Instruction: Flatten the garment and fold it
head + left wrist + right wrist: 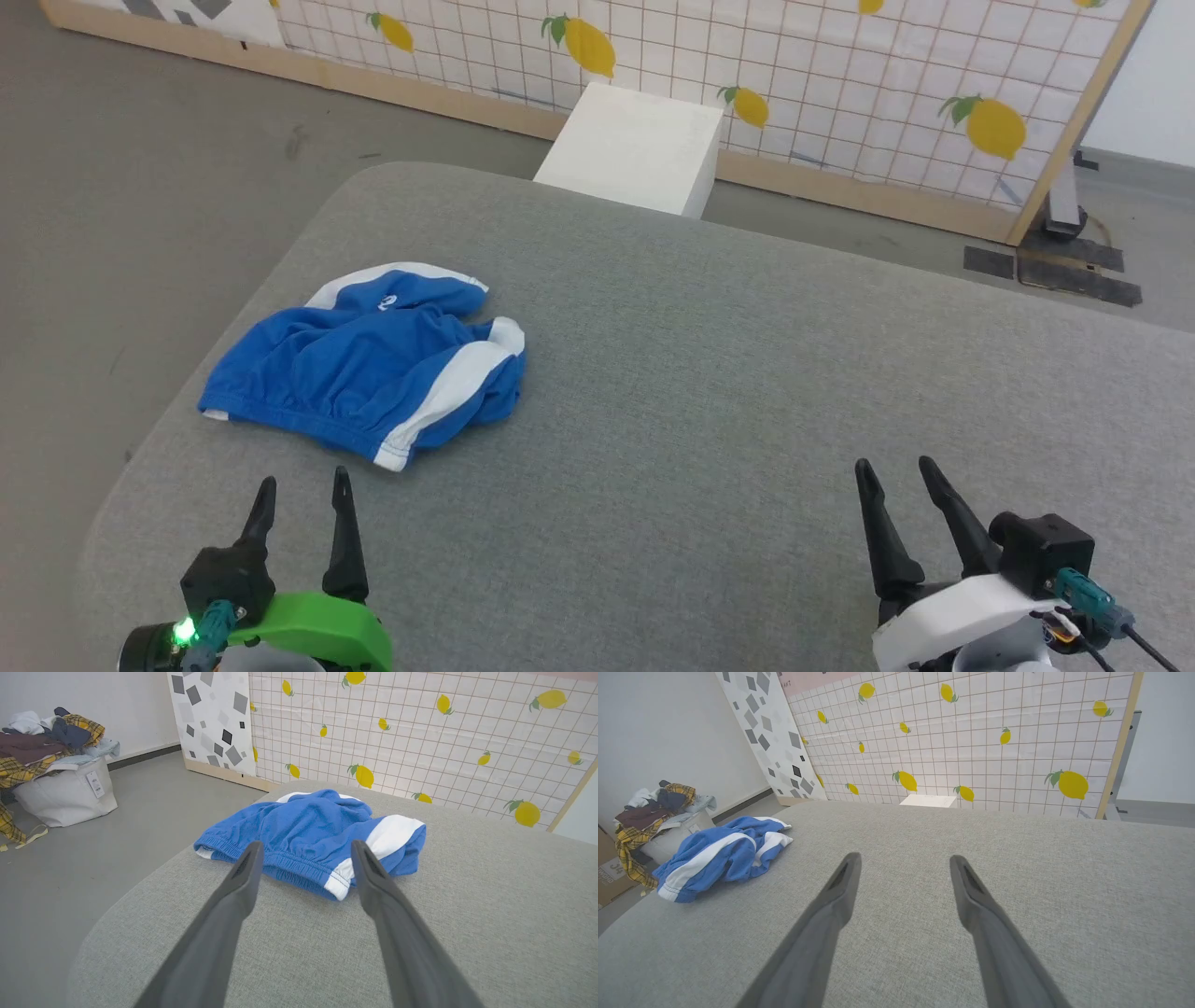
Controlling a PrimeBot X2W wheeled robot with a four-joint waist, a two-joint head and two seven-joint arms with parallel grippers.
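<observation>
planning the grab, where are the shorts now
Head view: shorts lie crumpled on the left of the grey table, just ahead of the left gripper.

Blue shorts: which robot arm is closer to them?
Left. The left jaws sit open just before the shorts, not touching; the right jaws stand far off to their right.

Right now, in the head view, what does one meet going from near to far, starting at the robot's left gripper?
Open left gripper with two dark fingers → crumpled royal-blue shorts with white side stripes, on the grey fabric surface → white rectangular box → white grid screen printed with yellow lemons.
</observation>
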